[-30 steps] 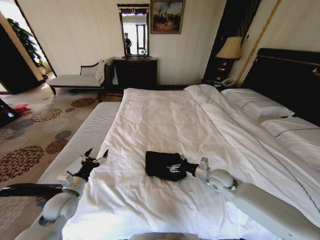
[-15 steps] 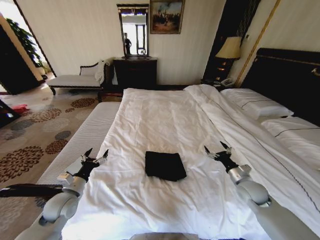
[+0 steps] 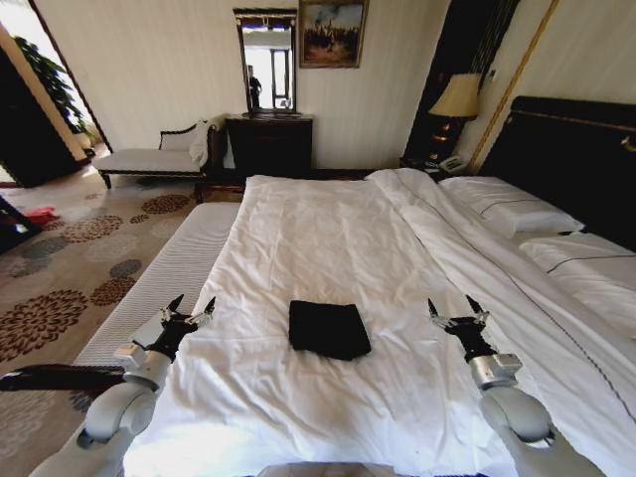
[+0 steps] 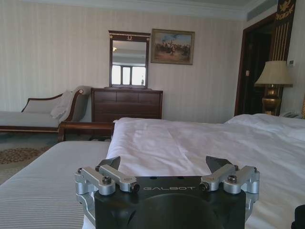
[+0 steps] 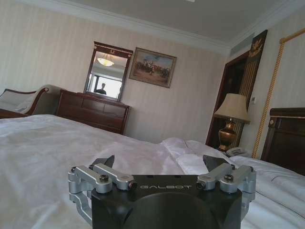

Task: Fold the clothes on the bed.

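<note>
Black T-shirt (image 3: 329, 329) folded into a neat rectangle, apparently, on the white duvet (image 3: 328, 238), left gripper (image 3: 189, 312) wide open left of it, right gripper (image 3: 457, 314) spread wide on its right, both apart from it

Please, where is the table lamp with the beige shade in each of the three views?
Head view: the lamp stands far back on the right, between the dark doorway and the headboard.
Left wrist view: the lamp is beyond the bed, beside the doorway.
Right wrist view: the lamp stands between doorway and headboard.
Shared landmark: the framed painting on the back wall.
</note>
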Tool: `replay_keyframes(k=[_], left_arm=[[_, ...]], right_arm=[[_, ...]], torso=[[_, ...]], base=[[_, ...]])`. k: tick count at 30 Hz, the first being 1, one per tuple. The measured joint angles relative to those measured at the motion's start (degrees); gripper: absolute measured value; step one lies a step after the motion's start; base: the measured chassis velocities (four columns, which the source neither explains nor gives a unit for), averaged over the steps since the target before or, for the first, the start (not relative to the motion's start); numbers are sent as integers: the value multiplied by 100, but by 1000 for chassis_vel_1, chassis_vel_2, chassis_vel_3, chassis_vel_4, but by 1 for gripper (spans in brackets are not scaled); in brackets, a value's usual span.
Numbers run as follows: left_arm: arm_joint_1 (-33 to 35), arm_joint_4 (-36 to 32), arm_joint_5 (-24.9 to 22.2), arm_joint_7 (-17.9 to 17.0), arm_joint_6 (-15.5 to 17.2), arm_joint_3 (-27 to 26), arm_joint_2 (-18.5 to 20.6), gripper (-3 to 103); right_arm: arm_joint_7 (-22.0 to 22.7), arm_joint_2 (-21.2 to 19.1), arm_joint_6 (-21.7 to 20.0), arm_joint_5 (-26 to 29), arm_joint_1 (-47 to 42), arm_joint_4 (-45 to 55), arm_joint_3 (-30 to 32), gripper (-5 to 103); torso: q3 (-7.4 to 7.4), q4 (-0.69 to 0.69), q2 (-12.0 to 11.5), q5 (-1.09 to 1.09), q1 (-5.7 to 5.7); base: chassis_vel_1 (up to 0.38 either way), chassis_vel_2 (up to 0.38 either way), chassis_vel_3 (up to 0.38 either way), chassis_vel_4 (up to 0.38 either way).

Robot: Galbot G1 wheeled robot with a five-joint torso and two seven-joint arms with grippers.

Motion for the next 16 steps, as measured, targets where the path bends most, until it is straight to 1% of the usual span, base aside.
replay_keyframes(k=[4,16], left_arm=[[0,0,0,0,0,0,0,100],[0,0,0,0,0,0,0,100]], right_arm=[[-5,-96,-91,40,73,22,-54,100],[-19,-117,-118,63,93,23,-84,100]], torso=[[0,1,0,0,1],[0,-1,0,0,1]], base=[[0,0,0,0],[0,0,0,0]])
